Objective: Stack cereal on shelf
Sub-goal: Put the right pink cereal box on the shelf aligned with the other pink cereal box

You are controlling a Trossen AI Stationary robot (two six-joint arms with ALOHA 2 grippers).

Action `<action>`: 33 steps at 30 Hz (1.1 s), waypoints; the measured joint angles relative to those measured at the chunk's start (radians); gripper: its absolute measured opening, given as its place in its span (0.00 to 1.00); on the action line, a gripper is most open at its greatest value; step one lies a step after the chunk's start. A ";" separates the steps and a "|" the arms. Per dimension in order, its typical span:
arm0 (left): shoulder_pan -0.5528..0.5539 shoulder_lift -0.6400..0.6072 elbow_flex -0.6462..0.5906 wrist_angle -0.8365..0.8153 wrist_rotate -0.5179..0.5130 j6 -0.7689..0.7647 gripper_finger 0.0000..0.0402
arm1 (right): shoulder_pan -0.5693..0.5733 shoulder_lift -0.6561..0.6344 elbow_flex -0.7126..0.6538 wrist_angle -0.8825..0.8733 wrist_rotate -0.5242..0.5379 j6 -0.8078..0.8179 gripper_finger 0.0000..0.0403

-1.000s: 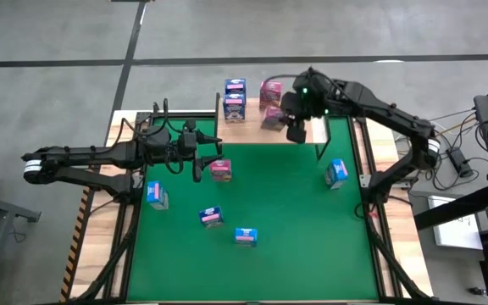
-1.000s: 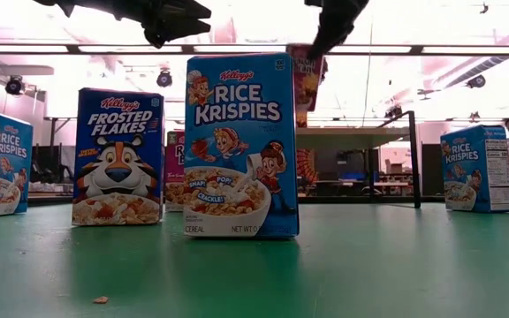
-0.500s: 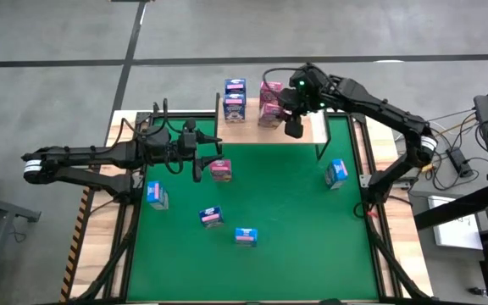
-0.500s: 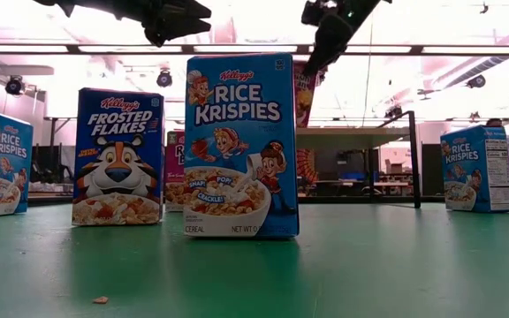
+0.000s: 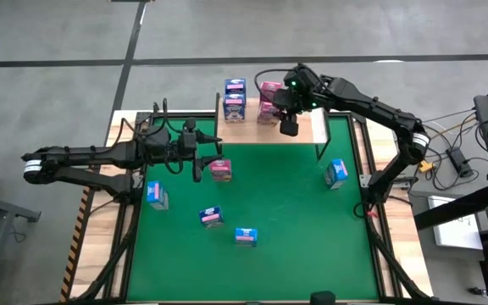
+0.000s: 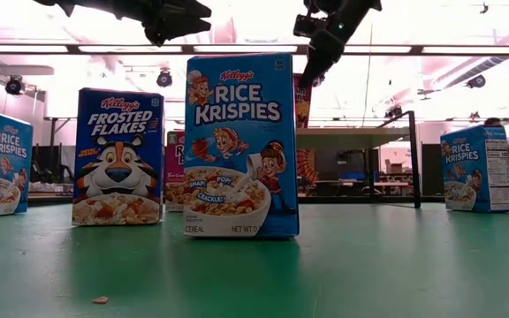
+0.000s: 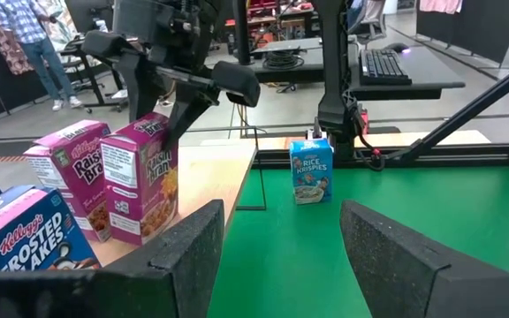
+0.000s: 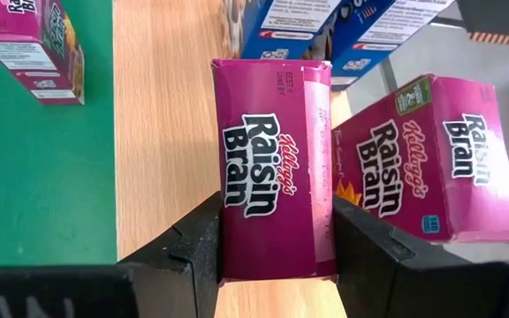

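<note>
Nearest the front edge of the worktop [image 5: 312, 254], three small cereal boxes are seen standing on the green surface: a light blue one [image 5: 245, 236], a dark blue one [image 5: 212, 217] and another light blue one [image 5: 156, 195] toward the left edge. A further light blue box [image 5: 336, 173] stands near the right edge.

Farther back, a pink box [image 5: 220, 170] stands on the green, and the left tool [image 5: 200, 161] is held just beside it, its fingers spread with nothing between them.

At the far edge the shelf [image 5: 248, 129] is found, with two dark blue boxes [image 5: 234, 100] and one pink box [image 8: 431, 159] already standing on it. The right tool [image 8: 272, 231] is closed on a second pink box [image 8: 277, 168].

Over the last second this tool has been lowered and moved slightly over the shelf's middle, so that the held box has been brought just beside the pink one already there. It is judged that placement is close, with release not yet made; five boxes remain on the green surface.
</note>
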 joint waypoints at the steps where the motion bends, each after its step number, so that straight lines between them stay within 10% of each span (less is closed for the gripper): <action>1: 0.000 0.000 0.000 0.000 0.000 0.000 0.52 | 0.000 0.000 0.000 0.000 0.001 -0.003 0.40; 33: 0.000 0.000 0.000 0.000 0.000 -0.001 0.52 | 0.000 0.004 0.003 -0.011 0.005 0.040 0.54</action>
